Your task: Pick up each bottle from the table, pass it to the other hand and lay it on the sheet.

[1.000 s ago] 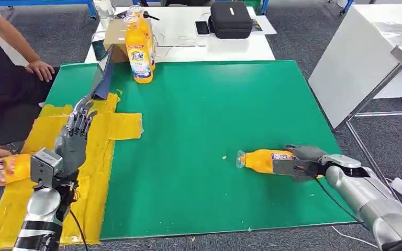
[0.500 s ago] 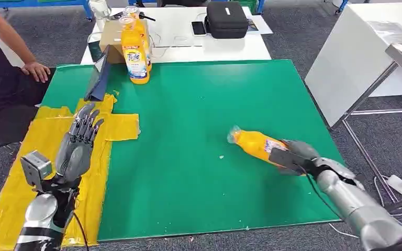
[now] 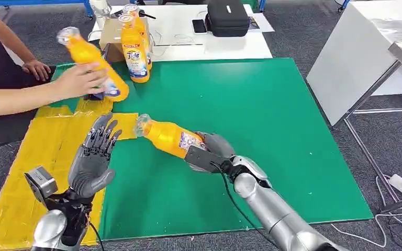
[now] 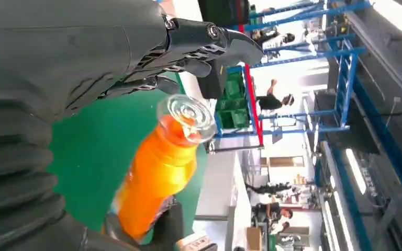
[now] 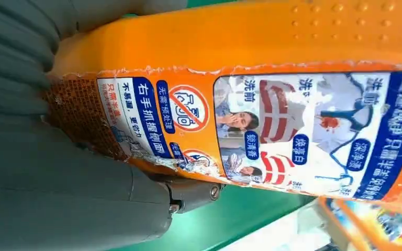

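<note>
Right hand (image 3: pixel 209 151) wrapped round base of orange plastic bottle with clear cap (image 3: pixel 170 138), held off green mat (image 3: pixel 272 115), cap aimed at left hand (image 3: pixel 95 157). Left hand spread, empty, just short of cap. Handover pending; laying on yellow sheet (image 3: pixel 42 151) beyond left hand not yet done.

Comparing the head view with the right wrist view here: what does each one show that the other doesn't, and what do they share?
Head view alone: the open left hand raised over the yellow sheet, a person's hand holding a second bottle, and two upright bottles at the far edge of the green mat. Right wrist view alone: the label's print. Both: the orange bottle gripped by the right hand.
</note>
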Controlling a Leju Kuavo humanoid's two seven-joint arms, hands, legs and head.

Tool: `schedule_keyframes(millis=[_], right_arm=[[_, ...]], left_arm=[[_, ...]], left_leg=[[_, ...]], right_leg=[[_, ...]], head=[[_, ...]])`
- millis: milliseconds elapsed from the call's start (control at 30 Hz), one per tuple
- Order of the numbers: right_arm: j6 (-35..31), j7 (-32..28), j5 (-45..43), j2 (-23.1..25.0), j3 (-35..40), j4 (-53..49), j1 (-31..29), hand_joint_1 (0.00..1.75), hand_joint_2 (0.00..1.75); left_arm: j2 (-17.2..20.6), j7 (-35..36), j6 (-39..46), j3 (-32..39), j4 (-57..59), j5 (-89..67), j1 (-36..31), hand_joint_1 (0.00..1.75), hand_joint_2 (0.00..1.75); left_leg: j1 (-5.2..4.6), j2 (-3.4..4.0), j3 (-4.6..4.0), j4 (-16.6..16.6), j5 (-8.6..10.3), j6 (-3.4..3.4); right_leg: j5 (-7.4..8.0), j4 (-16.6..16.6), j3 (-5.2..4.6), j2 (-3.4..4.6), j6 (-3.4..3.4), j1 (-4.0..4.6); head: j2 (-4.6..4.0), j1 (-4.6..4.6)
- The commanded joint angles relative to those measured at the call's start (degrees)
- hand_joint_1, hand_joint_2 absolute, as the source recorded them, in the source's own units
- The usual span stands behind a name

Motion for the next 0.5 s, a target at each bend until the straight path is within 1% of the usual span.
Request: schedule_keyframes(millis=[33, 100, 133, 167, 267, 300, 333, 367, 500], right_arm=[[-0.4, -1.4, -1.16, 9.26, 6.76, 6.17, -1.9, 1.75, 1.75], [-0.44, -1.39, -1.19, 9.48, 6.87, 6.12, -1.77, 1.75, 1.75], [-0.45, -1.39, -1.21, 9.35, 6.89, 6.06, -1.72, 1.75, 1.75], [-0.45, -1.39, -1.21, 9.26, 6.88, 6.07, -1.73, 1.75, 1.75], [-0.48, -1.41, -1.31, 8.86, 6.84, 5.86, -1.8, 1.75, 1.75], [-0.17, -1.71, -1.67, 9.14, 7.25, 5.58, -1.46, 1.75, 1.75], [-0.04, -1.82, -1.84, 9.35, 7.73, 5.51, -1.26, 1.75, 1.75], [-0.07, -1.88, -2.04, 9.56, 8.01, 5.4, -0.95, 1.75, 1.75], [-0.68, -2.29, -2.88, 9.75, 8.59, 4.39, 0.33, 1.75, 1.75]], left_arm=[[-0.26, -0.29, 1.98, -4.33, 0.32, -1.87, -0.48, 0.0, 1.75], [-0.18, -0.29, 1.96, -4.27, 0.34, -1.86, -0.46, 0.0, 1.75], [-0.05, -0.28, 1.94, -4.16, 0.34, -1.86, -0.47, 0.0, 1.75], [-0.05, -0.28, 1.93, -4.16, 0.33, -1.86, -0.46, 0.0, 1.75], [-0.06, -0.28, 1.86, -4.13, 0.29, -1.85, -0.44, 0.0, 1.75], [-0.08, -0.3, 1.73, -3.96, 0.47, -1.8, -0.47, 0.0, 1.75], [-0.31, -0.4, 1.98, -3.61, 0.68, -1.84, -0.52, 0.0, 1.75], [-0.37, -0.43, 2.08, -3.51, 0.93, -1.95, -0.63, 0.0, 1.75], [-0.73, -0.64, 2.49, -2.93, 1.61, -2.3, -0.6, 0.0, 1.75]], left_leg=[[0.02, 0.15, 0.26, -0.03, -0.12, -0.11], [0.0, 0.01, 0.07, -0.02, -0.03, -0.07], [-0.03, -0.08, 0.22, -0.06, -0.06, -0.1], [-0.02, -0.13, 0.1, -0.03, -0.02, -0.06], [-0.03, -0.1, 0.18, -0.05, -0.06, -0.06], [-0.01, -0.1, 0.06, -0.02, -0.04, -0.04], [-0.01, -0.1, 0.17, -0.02, -0.08, -0.07], [-0.01, -0.1, 0.07, -0.01, -0.04, -0.05], [-0.05, -0.13, 0.11, -0.06, -0.04, -0.06]], right_leg=[[-0.08, 0.06, 0.13, 0.38, -0.21, 0.0], [-0.02, 0.01, -0.01, 0.11, -0.1, 0.01], [-0.1, 0.04, 0.12, 0.12, -0.18, -0.03], [-0.05, 0.02, 0.03, 0.02, -0.12, -0.01], [-0.07, 0.05, 0.11, 0.09, -0.15, -0.04], [-0.04, 0.03, 0.03, 0.03, -0.11, -0.02], [-0.09, 0.07, 0.12, 0.1, -0.16, -0.04], [-0.04, 0.04, 0.04, 0.04, -0.12, -0.02], [-0.06, 0.02, 0.09, 0.02, -0.14, -0.05]], head=[[0.0, -0.04], [0.0, -0.02], [0.0, -0.04], [0.0, -0.04], [0.0, -0.04], [0.0, -0.02], [0.0, 0.0], [0.0, -0.02], [0.0, 0.0]])
